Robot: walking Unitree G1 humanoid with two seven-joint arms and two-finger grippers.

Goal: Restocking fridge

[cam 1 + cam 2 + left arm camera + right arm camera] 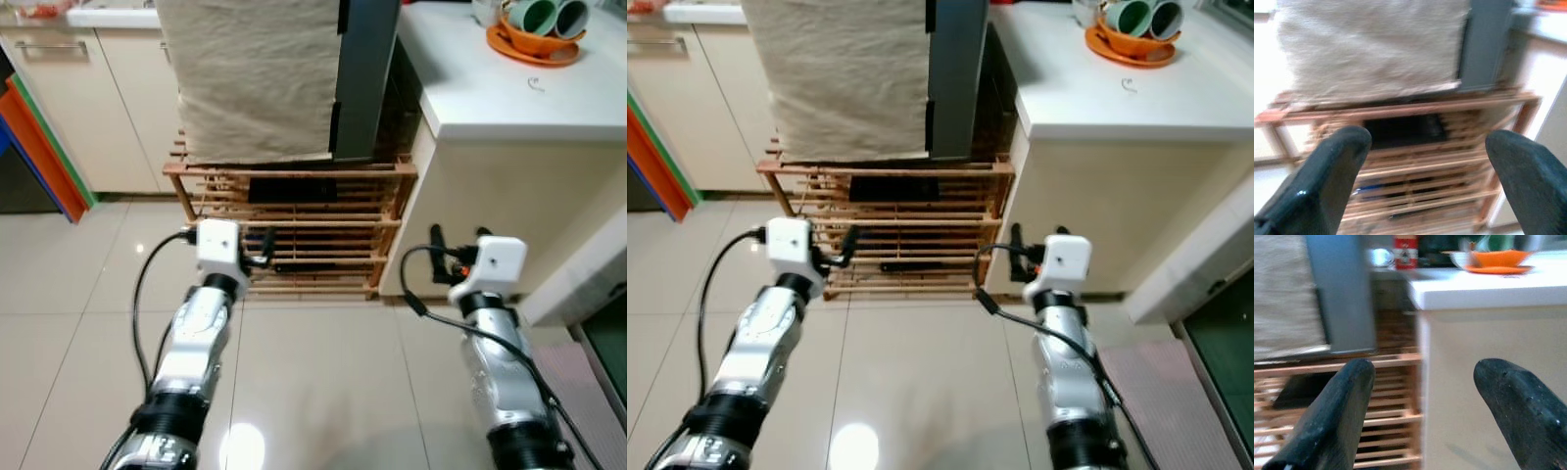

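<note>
Both empty with fingers spread, left end effector [1420,161] faces the upright grey fridge and right end effector [1420,396] the side of the white counter

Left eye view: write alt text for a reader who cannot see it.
Two silver arms reach forward over pale floor tiles, left gripper and right gripper both open and empty, toward a wooden slatted rack under a cloth-draped grey appliance and the side of a white counter. An orange dish sits on the white counter.
</note>
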